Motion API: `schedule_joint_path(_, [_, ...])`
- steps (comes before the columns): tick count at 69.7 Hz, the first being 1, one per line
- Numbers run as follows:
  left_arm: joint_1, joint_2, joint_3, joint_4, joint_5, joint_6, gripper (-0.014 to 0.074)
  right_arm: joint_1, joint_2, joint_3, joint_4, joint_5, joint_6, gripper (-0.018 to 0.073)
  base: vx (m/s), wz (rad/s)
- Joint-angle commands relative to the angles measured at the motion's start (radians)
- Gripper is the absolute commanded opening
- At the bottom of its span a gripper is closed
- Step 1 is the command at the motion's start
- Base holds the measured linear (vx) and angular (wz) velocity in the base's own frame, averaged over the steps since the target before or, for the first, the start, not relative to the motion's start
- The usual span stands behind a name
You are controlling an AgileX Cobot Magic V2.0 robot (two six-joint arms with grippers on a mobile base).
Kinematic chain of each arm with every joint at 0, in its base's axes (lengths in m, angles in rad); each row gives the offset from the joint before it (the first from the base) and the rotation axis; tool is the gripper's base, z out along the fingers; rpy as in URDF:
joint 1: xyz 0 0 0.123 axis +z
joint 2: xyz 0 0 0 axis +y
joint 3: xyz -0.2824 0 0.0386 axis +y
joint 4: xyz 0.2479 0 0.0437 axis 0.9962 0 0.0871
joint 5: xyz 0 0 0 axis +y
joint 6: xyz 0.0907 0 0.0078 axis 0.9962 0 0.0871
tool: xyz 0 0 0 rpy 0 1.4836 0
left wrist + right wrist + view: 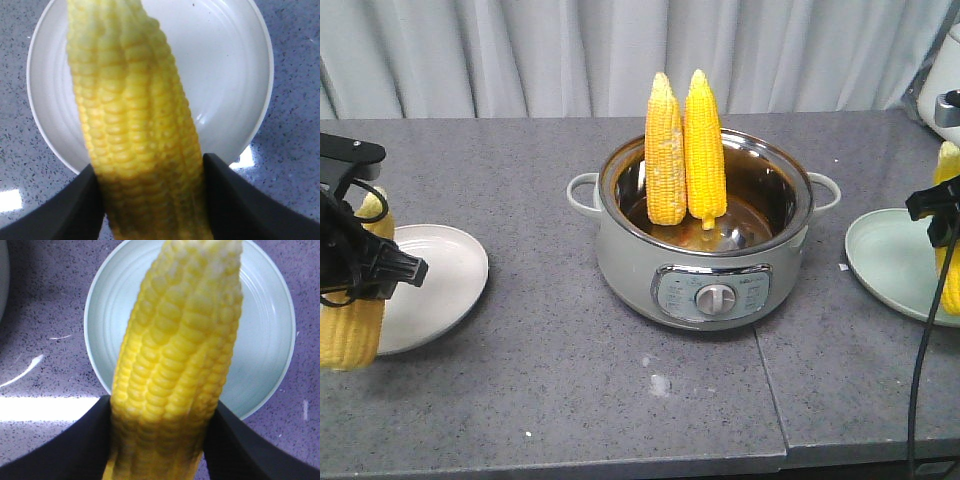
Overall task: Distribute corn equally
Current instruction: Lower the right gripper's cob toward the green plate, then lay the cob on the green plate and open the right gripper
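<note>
Two yellow corn cobs (684, 145) stand upright, leaning on the back wall of a silver electric pot (790, 245) at the table's centre. My left gripper (365, 262) is shut on a third corn cob (132, 120), held over the white plate (225, 65) at the left. At the right edge my right gripper (940, 200) is shut on a fourth corn cob (177, 355), which hangs above the pale green plate (265, 340). In the front view both held cobs hang roughly upright.
The grey stone table (570, 390) has a seam right of the pot. A black cable (923, 360) hangs from the right arm near the front edge. A white object (945, 70) stands at the far right corner. Curtains close the back.
</note>
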State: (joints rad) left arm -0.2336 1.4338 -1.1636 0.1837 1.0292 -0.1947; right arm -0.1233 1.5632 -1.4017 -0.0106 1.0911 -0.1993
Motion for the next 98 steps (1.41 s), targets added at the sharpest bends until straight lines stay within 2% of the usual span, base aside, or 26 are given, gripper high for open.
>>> schedule_joint_path(1, [0.0,-0.035,-0.024,0.005,-0.027,-0.01,0.0154,-0.007,-0.029,-0.031,-0.022,-0.023,0.036,0.0169,0.0,0.0])
schedule_joint_path(24, [0.0,-0.035,-0.024,0.005,-0.027,-0.01,0.0154,-0.007,0.124,-0.226,-0.075,0.147,0.064,0.0174,0.0,0.0])
schedule_joint_path(43, [0.0,-0.035,-0.024,0.005,-0.027,-0.01,0.0154,-0.007,0.234,-0.361,-0.089,0.174,0.072,0.0176,0.0,0.0])
schedule_joint_path(76, [0.0,-0.035,-0.024,0.005,-0.027,-0.01,0.0154,-0.007,0.344,-0.37,-0.105,0.196,0.073,0.0206,0.0,0.0])
schedule_joint_path(98, [0.0,-0.035,-0.024,0.005,-0.027,-0.01,0.0154,-0.007,0.367,-0.37,-0.115,0.196,0.077,0.034,0.0,0.0])
